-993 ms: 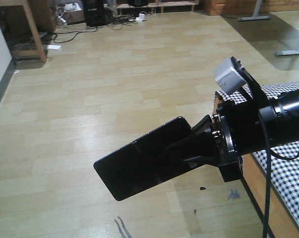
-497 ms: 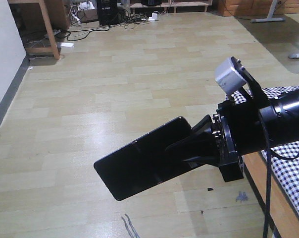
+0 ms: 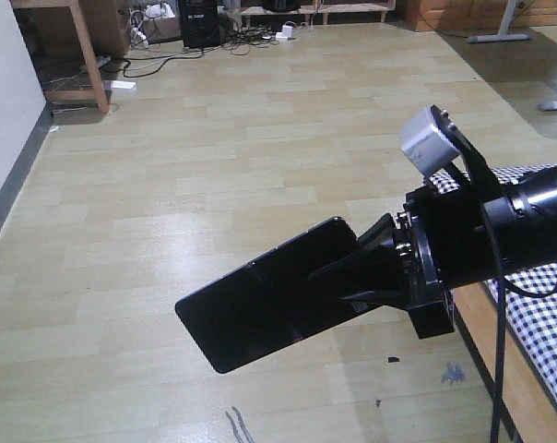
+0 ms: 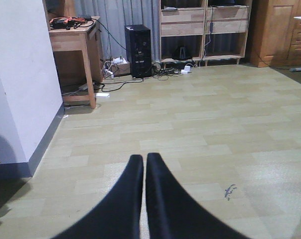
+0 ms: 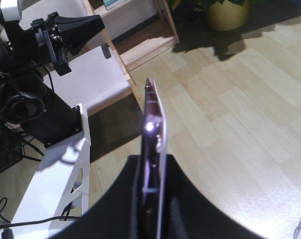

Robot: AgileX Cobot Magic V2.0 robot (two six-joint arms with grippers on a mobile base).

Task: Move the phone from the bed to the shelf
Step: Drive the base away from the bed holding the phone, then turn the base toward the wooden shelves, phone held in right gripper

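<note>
Front-facing view first, biggest things first. The pale plank floor (image 3: pixel 214 166) fills nearly everything. At the right edge lies the bed (image 3: pixel 548 341), with its black-and-white check sheet. My right arm reaches out past the bed's side and over the bare floor.

From my right wrist I see the shelf (image 5: pixel 140 45), made of thick pale boards. Its open compartments are low and to the side of me. Something teal stands on an upper board, but I cannot make out what it is. Beyond the shelf stands a yellow plant pot (image 5: pixel 227 12) with green leaves in it.

From my left wrist, wooden cabinets (image 4: pixel 205 27) line the far wall, with drawers above and open bays below. One bay holds a small dark thing I cannot name. Left of the cabinets stands a black computer tower (image 4: pixel 138 50). Further left is an orange-brown side table (image 4: pixel 73 37) with orange leads lying on top. Cables (image 4: pixel 165 73) trail across the floor between the tower and the cabinets.

My right gripper (image 3: pixel 338 281) is clamped on the phone (image 3: pixel 251 314). It pinches one end, so most of the glossy black face sticks out down and to the left, tilted, in the air above the floor. The phone is clear of the bed and apart from the shelf. Seen edge-on from the right wrist, its pinkish-gold rim runs straight up between my two black fingers.

My left gripper (image 4: pixel 144 159) has its jaws closed. Only a thin slit shows between the tips, and nothing is in them.
</note>
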